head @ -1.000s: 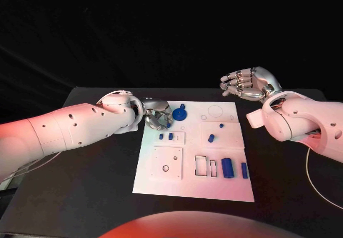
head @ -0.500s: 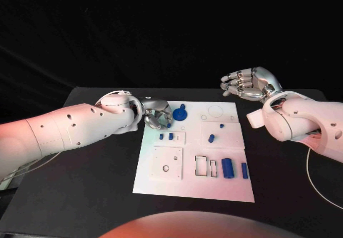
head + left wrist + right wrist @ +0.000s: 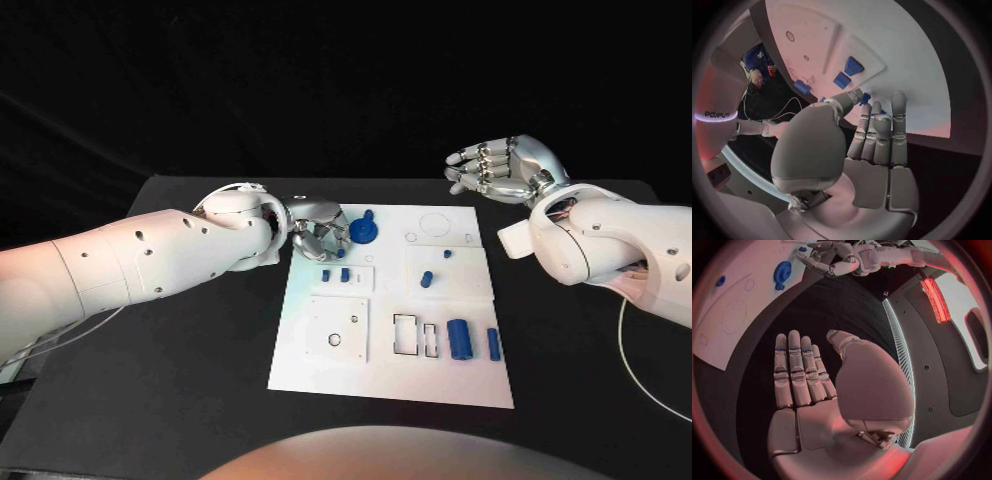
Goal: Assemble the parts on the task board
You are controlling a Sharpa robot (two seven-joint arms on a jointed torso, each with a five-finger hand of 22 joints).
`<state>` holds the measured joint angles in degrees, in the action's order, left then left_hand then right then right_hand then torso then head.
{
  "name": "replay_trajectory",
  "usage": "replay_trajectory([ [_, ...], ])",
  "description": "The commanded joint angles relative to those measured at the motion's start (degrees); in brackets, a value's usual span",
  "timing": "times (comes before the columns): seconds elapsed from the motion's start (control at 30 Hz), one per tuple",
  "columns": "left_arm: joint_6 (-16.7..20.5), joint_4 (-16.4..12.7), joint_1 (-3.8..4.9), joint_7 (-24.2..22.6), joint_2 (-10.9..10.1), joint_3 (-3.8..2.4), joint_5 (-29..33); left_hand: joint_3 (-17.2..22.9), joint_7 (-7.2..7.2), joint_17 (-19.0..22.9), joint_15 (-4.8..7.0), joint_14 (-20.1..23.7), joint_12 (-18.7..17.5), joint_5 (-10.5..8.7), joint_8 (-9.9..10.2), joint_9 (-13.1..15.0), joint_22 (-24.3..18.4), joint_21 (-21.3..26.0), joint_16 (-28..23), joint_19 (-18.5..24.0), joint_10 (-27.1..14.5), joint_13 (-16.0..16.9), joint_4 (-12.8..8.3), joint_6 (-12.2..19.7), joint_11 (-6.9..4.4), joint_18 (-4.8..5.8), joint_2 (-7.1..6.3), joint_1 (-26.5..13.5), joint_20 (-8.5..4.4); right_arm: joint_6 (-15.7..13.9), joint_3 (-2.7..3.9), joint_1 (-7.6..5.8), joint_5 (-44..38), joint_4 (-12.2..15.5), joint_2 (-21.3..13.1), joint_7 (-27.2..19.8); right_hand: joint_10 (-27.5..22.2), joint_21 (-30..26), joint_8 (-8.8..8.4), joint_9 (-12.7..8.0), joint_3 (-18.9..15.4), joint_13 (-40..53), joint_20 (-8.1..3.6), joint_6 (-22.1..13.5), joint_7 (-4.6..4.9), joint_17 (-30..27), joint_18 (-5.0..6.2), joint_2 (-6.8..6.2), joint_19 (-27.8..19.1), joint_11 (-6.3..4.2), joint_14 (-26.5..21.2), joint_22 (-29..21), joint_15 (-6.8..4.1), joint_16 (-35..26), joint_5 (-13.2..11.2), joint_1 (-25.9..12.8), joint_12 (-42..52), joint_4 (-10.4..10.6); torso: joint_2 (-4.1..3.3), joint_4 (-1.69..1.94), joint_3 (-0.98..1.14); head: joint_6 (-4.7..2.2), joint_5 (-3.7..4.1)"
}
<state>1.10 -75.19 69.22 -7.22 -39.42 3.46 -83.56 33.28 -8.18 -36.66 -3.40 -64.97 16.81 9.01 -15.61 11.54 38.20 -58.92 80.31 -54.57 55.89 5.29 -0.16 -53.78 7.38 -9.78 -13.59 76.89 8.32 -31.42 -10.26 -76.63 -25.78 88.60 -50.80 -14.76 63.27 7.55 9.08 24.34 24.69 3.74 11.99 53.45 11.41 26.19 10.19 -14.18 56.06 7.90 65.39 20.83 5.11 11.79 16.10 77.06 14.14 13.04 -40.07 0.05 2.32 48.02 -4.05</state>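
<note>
Barely moved since a second ago. Left hand (image 3: 315, 238) empty, fingers loosely curled beside round blue part (image 3: 361, 231) at board's (image 3: 332, 375) far edge. Right hand (image 3: 500, 168) wide, empty, well off board. Risk: nudging part aside.

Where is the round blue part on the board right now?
In the head view the round blue part sits at the far left corner of the white board, right beside the left hand.

Head camera looks down — wrist cameras close behind, sharing the task board (image 3: 389, 310).
</note>
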Motion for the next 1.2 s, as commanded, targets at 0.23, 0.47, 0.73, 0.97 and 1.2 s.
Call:
replay_trajectory([
  [0.23,-0.3,0.0,-0.01,-1.0,0.1,-0.05,1.0,-0.4,-0.49,1.5,0.07,1.1,0.7,-0.03,-0.3,0.2,-0.1,0.4,-0.4,0.3,-0.8,0.4,0.1,-1.6,-0.02,-0.82,0.76,0.5,0.49,0.8,0.00,0.21,-0.7,-0.1,0.2,-0.1,0.3,-0.4,-0.23,-0.1,0.3,-0.1,0.19,0.1,0.30,-0.1,0.26,-0.08,-0.1,0.07,-0.3,-0.1,0.32,-0.3,-0.1,-0.5,-0.3,-0.1,0.00,0.02,0.03,0.00,0.07],
  [0.47,-0.7,0.1,-0.01,-0.9,0.1,-0.05,1.0,-0.4,-0.93,1.9,0.20,1.3,1.0,-0.03,-0.6,0.3,-0.1,0.4,-0.5,0.4,-1.0,0.5,0.1,-2.4,-0.19,-0.84,1.05,0.7,0.43,0.8,0.00,0.24,-0.7,-0.1,0.3,-0.1,0.3,-0.4,-0.23,-0.1,0.3,-0.1,0.19,0.1,0.30,-0.1,0.26,-0.08,-0.1,0.07,-0.3,-0.1,0.32,-0.3,-0.1,-0.5,-0.3,-0.1,-0.01,-0.03,-0.01,0.05,0.07],
  [0.73,-1.0,0.1,-0.01,-0.9,0.0,-0.05,1.1,-0.4,-1.18,2.1,0.28,1.4,1.3,-0.04,-0.7,0.4,-0.1,0.4,-0.5,0.4,-1.1,0.7,0.0,-3.0,-0.27,-0.85,1.21,0.8,0.36,0.8,0.00,0.26,-0.7,-0.2,0.3,-0.1,0.3,-0.4,-0.23,-0.1,0.3,-0.1,0.19,0.1,0.30,-0.1,0.26,-0.08,-0.1,0.07,-0.3,-0.1,0.32,-0.3,-0.1,-0.5,-0.3,-0.1,0.00,0.02,0.03,0.06,0.04],
  [0.97,-1.0,0.1,-0.01,-0.9,0.0,-0.05,1.1,-0.4,-1.19,2.4,0.30,1.5,1.3,-0.04,-0.7,0.4,-0.1,0.4,-0.5,0.4,-1.2,0.7,0.0,-3.1,-0.27,-0.85,1.20,0.9,0.34,0.8,0.00,0.27,-0.7,-0.2,0.3,-0.1,0.3,-0.4,-0.23,-0.1,0.3,-0.1,0.19,0.1,0.30,-0.1,0.26,-0.08,-0.1,0.07,-0.3,-0.1,0.32,-0.3,-0.1,-0.5,-0.3,-0.1,0.01,-0.03,0.00,0.06,0.03],
  [1.2,-0.9,0.1,-0.01,-1.1,0.0,-0.05,1.3,-0.5,-0.94,2.7,0.23,1.6,1.5,-0.05,-0.2,0.2,-0.1,0.4,-0.5,0.5,-1.4,0.8,-0.1,-2.4,-0.13,-0.82,1.04,1.0,0.33,0.8,0.00,0.29,-0.7,-0.2,0.3,-0.1,0.3,-0.5,-0.24,-0.1,0.3,-0.1,0.20,0.1,0.32,-0.1,0.26,-0.08,-0.1,0.09,-0.3,-0.2,0.34,-0.3,-0.1,-0.6,-0.4,-0.2,-0.01,0.00,0.02,0.07,0.08],
])
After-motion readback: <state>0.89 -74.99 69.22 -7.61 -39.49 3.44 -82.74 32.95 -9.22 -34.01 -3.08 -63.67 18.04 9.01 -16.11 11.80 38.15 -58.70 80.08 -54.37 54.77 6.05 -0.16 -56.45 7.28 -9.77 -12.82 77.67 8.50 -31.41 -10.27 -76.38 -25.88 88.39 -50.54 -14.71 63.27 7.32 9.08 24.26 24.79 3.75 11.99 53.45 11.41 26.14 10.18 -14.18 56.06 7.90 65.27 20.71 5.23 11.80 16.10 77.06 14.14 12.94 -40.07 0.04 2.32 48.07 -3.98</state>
